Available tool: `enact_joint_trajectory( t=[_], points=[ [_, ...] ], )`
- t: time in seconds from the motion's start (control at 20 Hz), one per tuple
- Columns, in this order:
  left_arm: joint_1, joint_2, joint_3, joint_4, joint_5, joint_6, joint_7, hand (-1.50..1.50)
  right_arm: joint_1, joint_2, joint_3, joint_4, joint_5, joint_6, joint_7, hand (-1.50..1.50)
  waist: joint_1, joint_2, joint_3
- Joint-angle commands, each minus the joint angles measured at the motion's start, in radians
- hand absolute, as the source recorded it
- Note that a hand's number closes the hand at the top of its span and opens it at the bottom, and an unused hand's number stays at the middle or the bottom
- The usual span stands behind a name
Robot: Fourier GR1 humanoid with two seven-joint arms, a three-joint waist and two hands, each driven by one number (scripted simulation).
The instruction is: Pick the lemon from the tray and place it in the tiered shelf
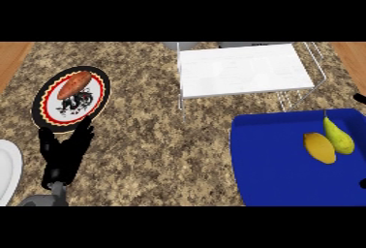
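Head view shows, at the far left edge, a part of a plain white plate [6,164] on the speckled brown stone counter [157,145]. Just right of it the black left hand [63,154] comes up from the near edge on its grey forearm [44,197]. Its fingers [85,133] are straight and a little apart, they hold nothing, and their tips reach the near rim of a round plate with a red and black pattern [44,112]. On this plate lies an orange-brown sweet potato [75,84], on the far half.

More to the right, at the far side, stands the white tiered shelf with thin wire legs [243,70]. Near of it, at the right, lies the flat blue tray [279,169].

The oval yellow lemon [319,147] lies on the right part of the tray, touching or just beside a yellow-green pear [338,135], which is on its right. The lemon is well apart from the fingers of the left hand, with bare counter between them.

At the right edge only small black bits of the right hand [361,99] show, right of the lemon and not touching it. I cannot tell its state.
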Motion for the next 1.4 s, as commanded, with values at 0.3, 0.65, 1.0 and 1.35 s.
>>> enact_joint_trajectory(
  t=[0.3,0.65,1.0,1.35],
  points=[
    [0.004,-0.024,0.017,-0.028,-0.005,-0.009,0.081,0.00,0.005,0.126,0.057,0.041,0.227,-0.040,0.055,-1.50,0.003,0.007,-0.005],
    [0.044,-0.008,0.045,-0.057,-0.015,-0.060,0.065,0.00,-0.024,0.225,0.093,0.030,0.378,-0.065,0.125,-1.50,0.006,0.007,-0.005],
    [-0.060,-0.045,0.086,0.136,-0.049,-0.075,-0.012,0.00,0.028,0.268,0.035,0.057,0.434,-0.076,0.031,-1.50,-0.004,0.007,-0.006],
    [0.020,-0.049,0.076,-0.076,-0.055,-0.061,0.107,0.00,-0.090,0.310,0.014,0.210,0.548,-0.111,0.031,-1.50,0.005,0.006,-0.005]
  ],
)
